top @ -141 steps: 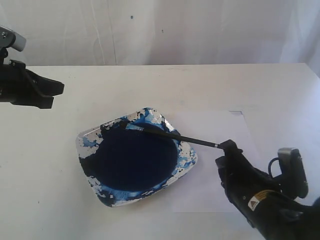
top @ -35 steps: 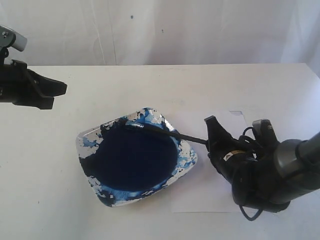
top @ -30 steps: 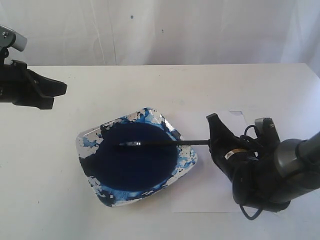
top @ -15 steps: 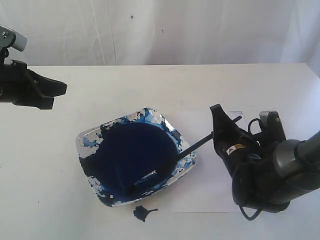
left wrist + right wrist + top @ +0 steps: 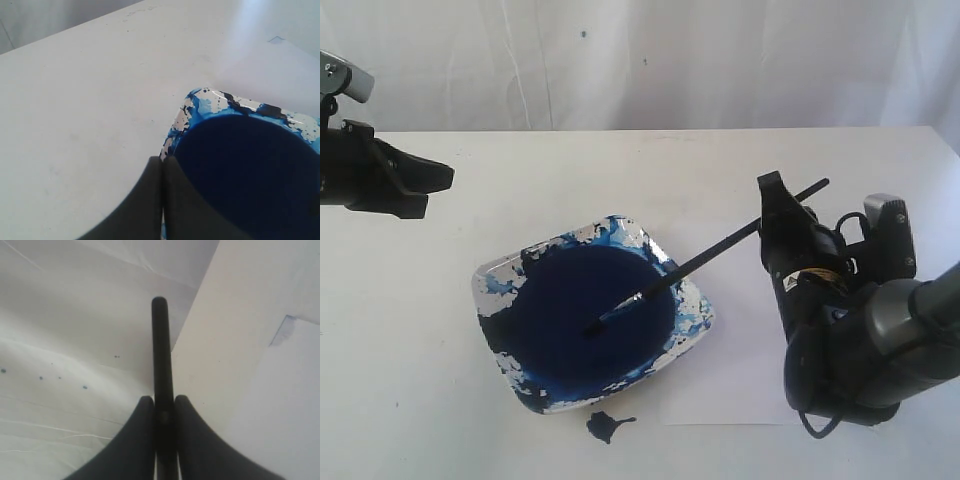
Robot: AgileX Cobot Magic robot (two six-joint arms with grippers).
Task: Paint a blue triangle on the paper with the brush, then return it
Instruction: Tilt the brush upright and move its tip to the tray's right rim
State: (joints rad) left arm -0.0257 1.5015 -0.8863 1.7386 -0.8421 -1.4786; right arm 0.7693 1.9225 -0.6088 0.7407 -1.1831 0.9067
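My right gripper [image 5: 770, 222] is shut on the black handle of the brush [image 5: 710, 258], right of the dish. The handle slopes down to the left, and its blue-stained tip hangs over the navy paint pool [image 5: 582, 325]. In the right wrist view the handle [image 5: 161, 350] runs up between my shut right gripper [image 5: 162, 401]. The white paper [image 5: 740, 385] lies flat beside the dish, partly under my right arm. The blue triangle is not in view; the part of the paper [image 5: 295, 405] that shows is plain white. My left gripper [image 5: 425, 183] hangs shut and empty at the far left.
The paint-spattered square dish [image 5: 692, 300] sits mid-table; its rim [image 5: 210, 100] lies just beyond my left gripper [image 5: 162, 162]. A dark blue blot [image 5: 608, 424] marks the table in front of the dish. A white curtain hangs behind the table.
My right gripper closed on the brush, rose and tilted. The brush tip swept across the pool to the dish's front rim, then lifted. A dark blot appeared in front of the dish.
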